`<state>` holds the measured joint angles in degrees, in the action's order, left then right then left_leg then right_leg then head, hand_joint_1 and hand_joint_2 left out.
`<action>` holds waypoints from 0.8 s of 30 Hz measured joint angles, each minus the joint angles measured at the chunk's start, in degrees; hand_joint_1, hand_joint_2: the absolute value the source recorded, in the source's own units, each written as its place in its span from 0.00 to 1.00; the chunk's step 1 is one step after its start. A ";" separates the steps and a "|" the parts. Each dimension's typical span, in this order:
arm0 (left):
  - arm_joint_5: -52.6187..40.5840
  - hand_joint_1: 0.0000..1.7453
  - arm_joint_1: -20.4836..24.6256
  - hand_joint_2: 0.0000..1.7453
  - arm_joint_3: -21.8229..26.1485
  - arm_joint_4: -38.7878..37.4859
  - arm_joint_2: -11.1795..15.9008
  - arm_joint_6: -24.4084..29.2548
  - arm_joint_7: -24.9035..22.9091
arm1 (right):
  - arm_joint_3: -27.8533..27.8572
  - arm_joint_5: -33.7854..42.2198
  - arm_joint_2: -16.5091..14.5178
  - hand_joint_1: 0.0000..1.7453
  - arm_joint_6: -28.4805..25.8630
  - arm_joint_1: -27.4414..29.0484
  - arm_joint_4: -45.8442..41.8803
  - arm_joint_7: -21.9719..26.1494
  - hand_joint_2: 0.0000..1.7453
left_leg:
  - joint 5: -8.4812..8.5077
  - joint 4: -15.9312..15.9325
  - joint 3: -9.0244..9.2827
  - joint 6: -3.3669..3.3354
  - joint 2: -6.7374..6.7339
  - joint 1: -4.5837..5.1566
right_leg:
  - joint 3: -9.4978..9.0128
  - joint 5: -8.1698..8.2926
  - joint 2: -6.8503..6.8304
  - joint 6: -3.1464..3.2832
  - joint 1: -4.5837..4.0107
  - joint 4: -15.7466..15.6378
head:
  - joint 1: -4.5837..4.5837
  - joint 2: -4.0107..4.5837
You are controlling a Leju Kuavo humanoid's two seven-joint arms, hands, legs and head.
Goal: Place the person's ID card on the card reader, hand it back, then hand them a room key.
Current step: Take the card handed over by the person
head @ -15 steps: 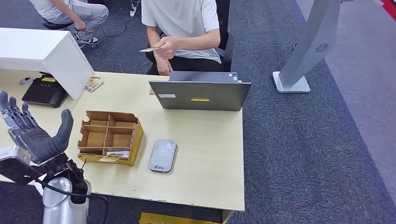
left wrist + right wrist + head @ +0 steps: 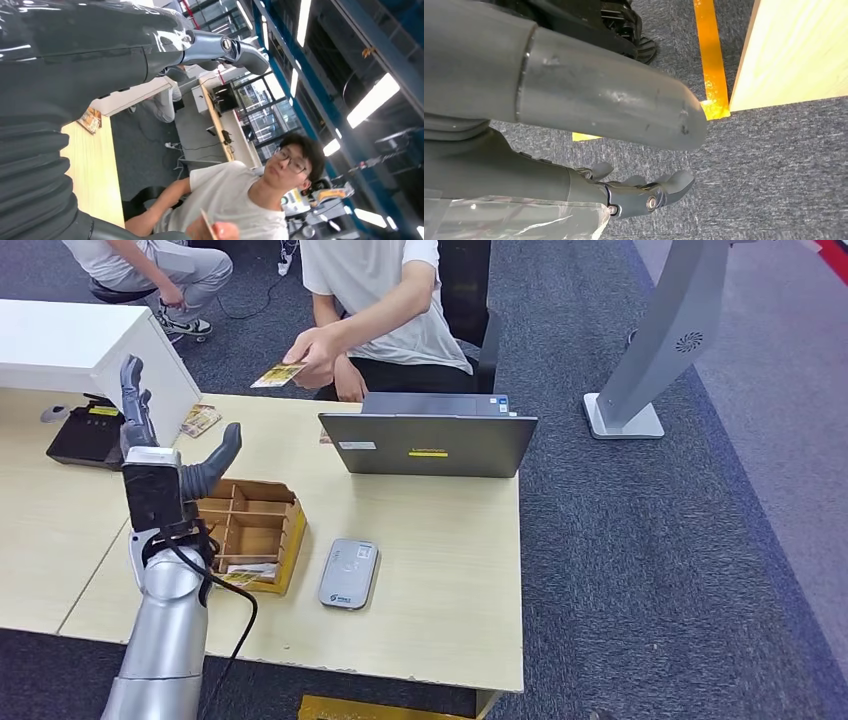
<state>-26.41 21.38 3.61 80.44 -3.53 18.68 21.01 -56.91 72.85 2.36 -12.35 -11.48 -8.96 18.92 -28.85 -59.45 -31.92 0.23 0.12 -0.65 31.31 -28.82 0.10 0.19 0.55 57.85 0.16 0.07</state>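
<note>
Left hand was raised w/ fingers spread, holding nothing. Person's ID card looked thin, stiff, light (prob. slick); pinch its free edge. Right hand hung empty, fingers loosely apart.

Even, bright indoor light falls on the counter, with only soft, short shadows under the laptop and reader. In the left wrist view, long ceiling lights glare white, and the glossy left hand carries streaked highlights. The right hand looms close and slightly soft.
</note>
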 joint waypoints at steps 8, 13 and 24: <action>-9.41 0.00 8.20 1.00 -4.25 -9.89 2.58 0.21 -4.95 | -1.09 -0.76 -0.21 0.00 0.17 -0.77 0.00 -1.14 0.00 | 0.02 -0.01 0.00 0.00 -0.03 0.00 | 0.01 0.01 0.03 -0.01 0.00 0.03 | -0.01 -0.01; -15.13 0.00 13.43 1.00 -7.09 -16.54 4.29 0.35 -7.99 | -1.88 -1.39 -0.36 0.00 0.18 -1.34 -0.01 -1.98 0.00 | 0.05 -0.01 -0.01 -0.01 -0.04 0.00 | 0.02 0.02 0.04 -0.01 0.00 0.05 | -0.01 0.00; -27.76 0.25 23.89 1.00 -12.73 -31.49 7.56 0.81 -14.74 | -3.84 -2.91 -0.79 0.00 0.14 -2.44 -0.02 -4.34 0.00 | 0.09 -0.01 -0.02 -0.01 -0.04 0.00 | 0.02 0.04 0.05 0.00 0.00 0.09 | 0.00 0.00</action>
<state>-54.16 45.26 -9.12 48.95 4.03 19.49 6.27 -60.75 69.94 1.56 -12.21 -13.92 -8.98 14.57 -28.77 -59.46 -31.94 0.22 0.08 -0.66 31.33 -28.78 0.16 0.18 0.54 57.93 0.16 0.07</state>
